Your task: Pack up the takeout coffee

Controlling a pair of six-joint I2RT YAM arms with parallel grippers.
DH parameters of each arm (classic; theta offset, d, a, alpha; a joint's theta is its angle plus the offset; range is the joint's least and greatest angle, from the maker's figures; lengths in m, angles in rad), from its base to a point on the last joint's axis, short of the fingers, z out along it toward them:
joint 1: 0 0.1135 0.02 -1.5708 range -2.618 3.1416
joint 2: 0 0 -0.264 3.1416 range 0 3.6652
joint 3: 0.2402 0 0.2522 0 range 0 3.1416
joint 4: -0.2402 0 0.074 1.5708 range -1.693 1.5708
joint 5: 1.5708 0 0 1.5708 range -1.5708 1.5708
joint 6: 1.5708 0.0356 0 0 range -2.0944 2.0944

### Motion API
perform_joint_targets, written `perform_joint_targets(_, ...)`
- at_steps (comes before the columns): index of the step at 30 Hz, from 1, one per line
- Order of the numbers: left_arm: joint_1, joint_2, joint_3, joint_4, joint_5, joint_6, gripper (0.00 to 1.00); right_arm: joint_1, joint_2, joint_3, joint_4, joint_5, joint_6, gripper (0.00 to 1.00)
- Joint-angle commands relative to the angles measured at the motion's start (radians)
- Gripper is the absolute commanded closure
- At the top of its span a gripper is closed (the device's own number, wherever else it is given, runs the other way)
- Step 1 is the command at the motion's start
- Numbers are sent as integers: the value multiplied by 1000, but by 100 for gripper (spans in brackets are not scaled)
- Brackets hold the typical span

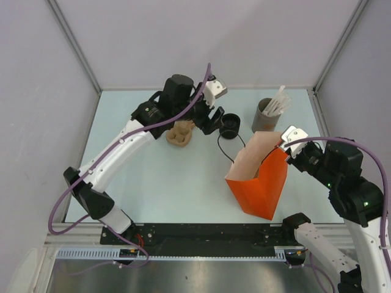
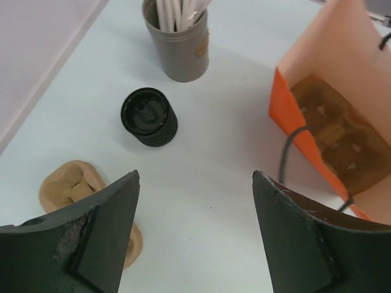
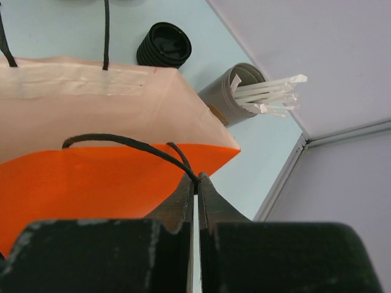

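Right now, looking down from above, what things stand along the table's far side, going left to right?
Brown pulp cup carrier → black takeout coffee cup → grey cylinder of white sticks.

Left claw (image 2: 195, 178) spread wide on its outstretched arm; right claw (image 3: 196, 181) pinched tight, elbow bent.

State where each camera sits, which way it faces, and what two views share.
Top view: overhead, behind the bases, looking down at the table; the left arm and right arm show.
Left wrist: on the left arm, looking down past the open left pincer at the coffee cup.
Right wrist: on the right arm, looking along the shut right pincer holding the orange bag by its cord.
Shared: both wrist views show the coffee cup, the orange bag and the stick holder.
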Motion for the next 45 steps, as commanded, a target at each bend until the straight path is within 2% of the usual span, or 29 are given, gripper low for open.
perform_joint_targets(1,18,-69,5,11,133,-56,20,-4,-13,-17,17,42,-5,100)
perform_joint_targets(6,55,-71,5,-1,302,-91,20,-4,-20,-21,23,50,-3,100)
perform_joint_targets(19,49,3,0,-63,341,-67,20,-1,-31,-24,23,64,-3,100)
perform_joint_targets(23,38,18,3,-90,373,-50,23,-2,-33,-26,21,62,-3,100)
perform_joint_targets(26,22,27,5,-100,364,-41,34,-1,-31,-24,26,59,-3,100)
perform_joint_targets(27,17,30,5,-100,361,-39,41,-1,-31,-24,27,59,-2,100)
perform_joint_targets(29,11,33,6,-97,357,-41,49,-1,-30,-24,26,55,-2,100)
perform_joint_targets(32,2,46,34,-110,365,-39,74,1,-30,-24,29,53,-2,100)
perform_joint_targets(33,2,49,38,-110,367,-41,87,1,-25,-23,29,53,-2,100)
perform_joint_targets(35,-3,56,57,-119,362,-39,100,4,-25,-24,33,47,1,100)
perform_joint_targets(39,-3,44,104,-129,305,-45,100,25,3,-21,66,15,17,100)
perform_joint_targets(45,-1,-28,198,-184,123,-32,100,94,102,60,132,-4,47,100)
